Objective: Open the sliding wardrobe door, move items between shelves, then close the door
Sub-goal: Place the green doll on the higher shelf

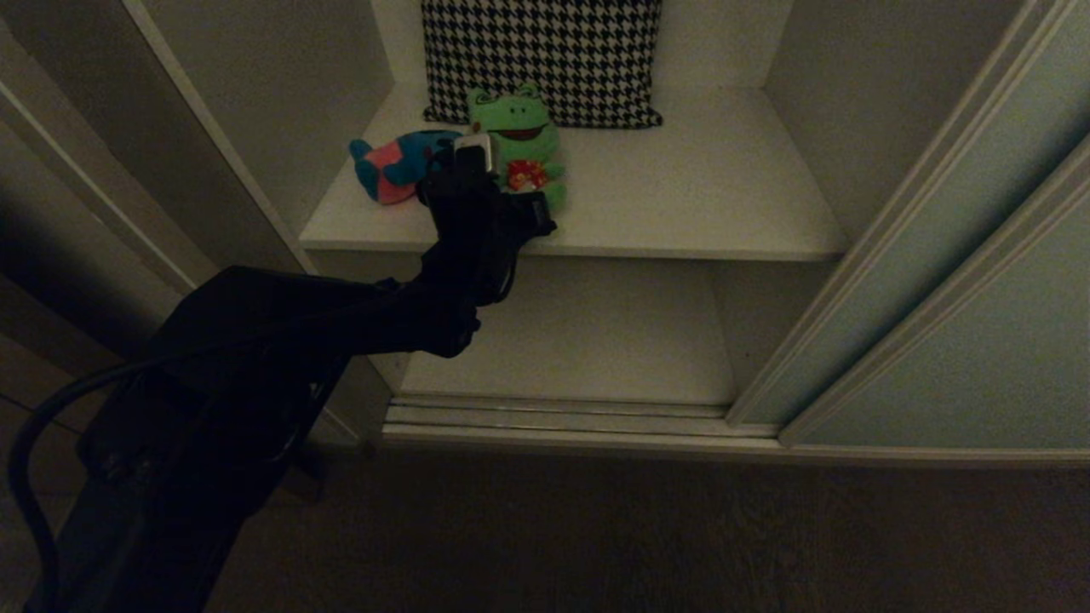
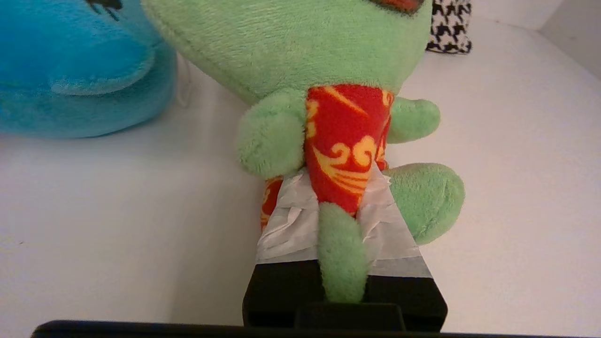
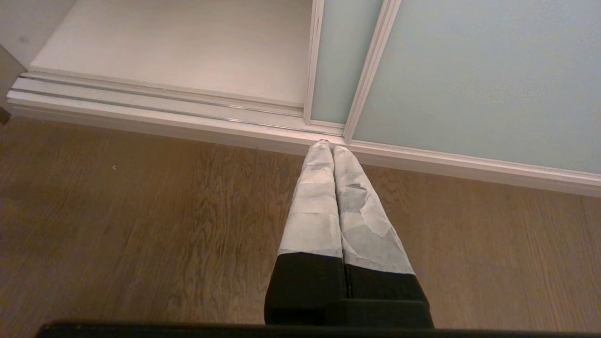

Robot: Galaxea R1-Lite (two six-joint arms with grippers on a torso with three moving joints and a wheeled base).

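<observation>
- Left tool point(image 2: 345, 211) is clamped tight on the frog point(image 2: 328, 70), low on its red shirt, a leg dangling between the fingers, about to let go.
- Frog sits on the upper shelf point(image 1: 724, 204) beside the blue toy point(image 1: 400, 166), a checked cushion point(image 1: 545, 51) behind.
- Door point(image 1: 954, 340) is slid right, so both shelves are reachable.
- Right tool point(image 3: 331, 155) hangs pinched shut and empty over the floor point(image 3: 141, 211), out of the way.

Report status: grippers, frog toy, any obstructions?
Left gripper shut on frog, upper shelf. Right gripper shut, empty, over floor. Blue toy touching frog's side; door open.
</observation>
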